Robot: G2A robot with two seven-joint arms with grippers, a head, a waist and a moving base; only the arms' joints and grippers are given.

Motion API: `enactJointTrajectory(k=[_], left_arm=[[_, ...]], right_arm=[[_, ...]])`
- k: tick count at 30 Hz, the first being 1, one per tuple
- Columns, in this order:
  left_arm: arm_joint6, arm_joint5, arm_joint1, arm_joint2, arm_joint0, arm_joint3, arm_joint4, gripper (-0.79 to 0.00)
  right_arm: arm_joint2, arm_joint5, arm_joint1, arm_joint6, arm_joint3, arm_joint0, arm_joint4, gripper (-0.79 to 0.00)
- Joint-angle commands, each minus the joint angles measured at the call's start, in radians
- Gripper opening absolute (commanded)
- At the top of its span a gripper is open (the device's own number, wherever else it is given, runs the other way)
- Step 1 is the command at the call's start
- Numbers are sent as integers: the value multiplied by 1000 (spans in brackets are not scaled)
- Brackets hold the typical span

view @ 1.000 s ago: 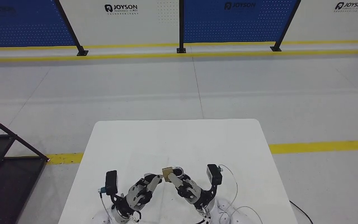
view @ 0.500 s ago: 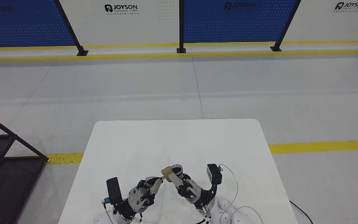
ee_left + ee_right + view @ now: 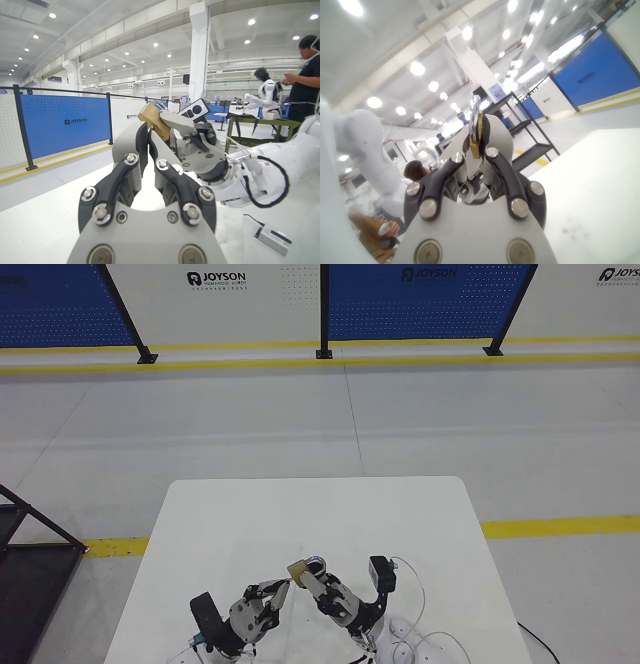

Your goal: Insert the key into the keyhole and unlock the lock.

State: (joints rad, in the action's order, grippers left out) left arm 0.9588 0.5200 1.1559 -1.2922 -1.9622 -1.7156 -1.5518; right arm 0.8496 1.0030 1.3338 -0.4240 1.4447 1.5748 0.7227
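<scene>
A rectangular brass padlock (image 3: 153,120) with a curved, polished steel shackle is off the flat white table (image 3: 300,514), above its near edge. It is pinched across its smooth broad faces by the right gripper (image 3: 480,132), whose white metal fingers carry ribbed black rubber pads. In the right wrist view the lock's long axis runs across those fingers. The shackle juts out to the side of the fingers, and the brass body reaches out past the fingertips.

In the left wrist view the body is tilted, with the shackle end uppermost and the plain end slanting down towards the left gripper (image 3: 147,140). That gripper's tips lie just beside this lower end.

The left gripper's jaws are drawn narrow and the ribbed pads meet at their tips (what they pinch, if anything, is hidden).

In the top view both grippers converge, and the padlock lies between them.
</scene>
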Motion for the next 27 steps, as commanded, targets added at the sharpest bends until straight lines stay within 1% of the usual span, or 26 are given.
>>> enactJointTrajectory(k=[1, 8, 15, 17, 19, 20, 21, 22, 24, 25, 27], left_arm=[[6, -33, -2, -2, 0, -3, -27, -785], [39, -156, -7, -4, -3, -11, -121, -785], [60, -301, -9, -7, 2, -14, -207, -785], [65, -324, -9, -4, 2, -10, -218, -785], [66, -328, -10, 0, 3, -7, -212, -785], [63, -325, -10, 2, 3, -6, -206, -437], [64, -313, -10, 5, 2, -6, -191, -129], [65, -292, -10, 8, 0, -7, -165, 0], [58, -235, -13, 6, -6, -11, -114, 0], [55, -188, -15, 3, -12, -14, -79, 0], [38, -105, -22, -26, -25, -22, -19, 0]], right_arm=[[0, -1, 1, 2, 0, 0, -2, -785], [2, -4, 3, 8, -2, -1, -8, -785], [6, -4, 4, 12, -4, -3, -11, -785], [7, -4, 5, 12, -4, -3, -12, -785], [8, -3, 5, 13, -4, -2, -13, -785], [9, -3, 5, 14, -5, -2, -13, -785], [11, -3, 5, 14, -5, -3, -12, -785], [14, -4, 5, 12, -5, -2, -12, -785], [23, -20, 5, 6, -3, 0, -2, -785], [30, -30, 4, 1, -2, 3, 4, -785], [43, -63, 4, -7, -4, 7, 21, -785]])
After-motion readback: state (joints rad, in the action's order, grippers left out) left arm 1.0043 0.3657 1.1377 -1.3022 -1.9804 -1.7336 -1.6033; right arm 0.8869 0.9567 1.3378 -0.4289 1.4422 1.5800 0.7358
